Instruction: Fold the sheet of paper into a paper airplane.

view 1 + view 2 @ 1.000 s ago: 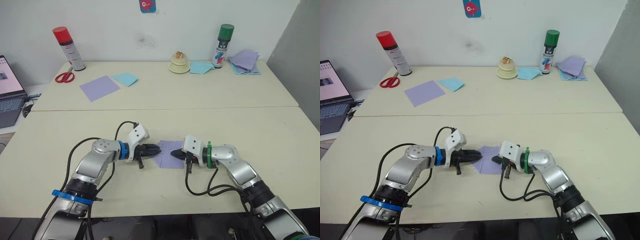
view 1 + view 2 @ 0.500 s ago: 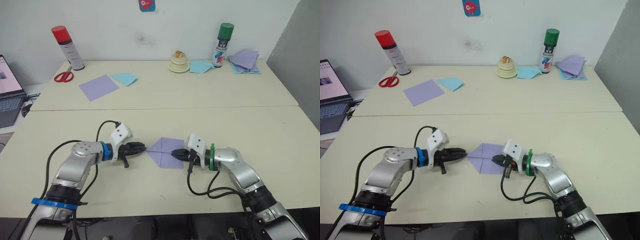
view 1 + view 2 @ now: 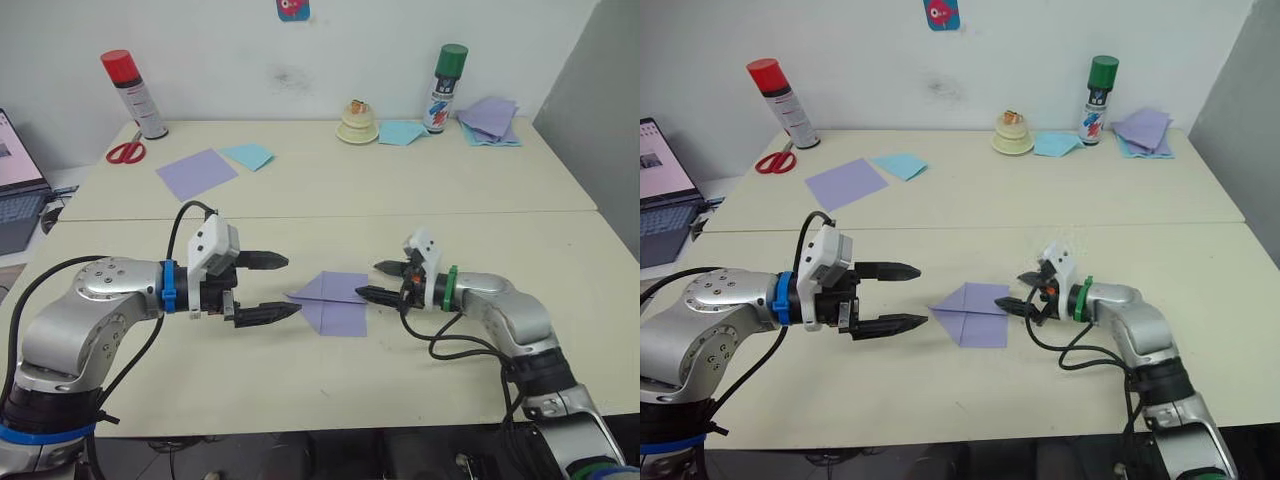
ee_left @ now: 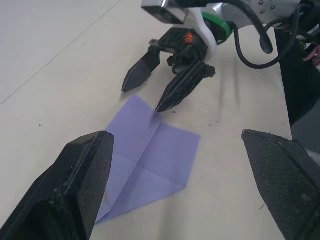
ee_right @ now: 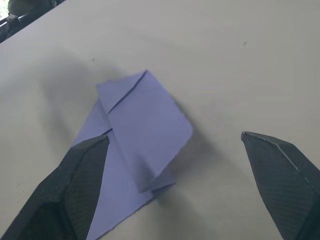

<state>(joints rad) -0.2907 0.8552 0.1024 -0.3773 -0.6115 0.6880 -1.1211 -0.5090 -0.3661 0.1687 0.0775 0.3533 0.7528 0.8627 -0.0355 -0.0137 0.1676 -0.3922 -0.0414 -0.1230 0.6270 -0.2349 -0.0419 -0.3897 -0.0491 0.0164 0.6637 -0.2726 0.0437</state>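
Observation:
The lavender sheet of paper (image 3: 330, 301) lies on the near table, folded into a layered shape with its point toward my left; creases show in the left wrist view (image 4: 150, 165) and the right wrist view (image 5: 140, 125). My left gripper (image 3: 291, 286) hovers just left of the point, open wide, holding nothing. My right gripper (image 3: 368, 280) is open at the sheet's right edge, its lower fingertip close to the paper; it is also seen from the left wrist (image 4: 142, 100).
On the far table lie a smooth lavender sheet (image 3: 197, 173), a light blue sheet (image 3: 249, 156), red scissors (image 3: 125, 152), a red-capped can (image 3: 134, 96), a green-capped can (image 3: 443, 90) and a stack of purple sheets (image 3: 490, 120). A laptop (image 3: 18, 190) sits at the left.
Both grippers have opened and let go of the paper. The left one drew back leftward and rose; the right one pulled back to the right. The paper still lies spread about as wide as before.

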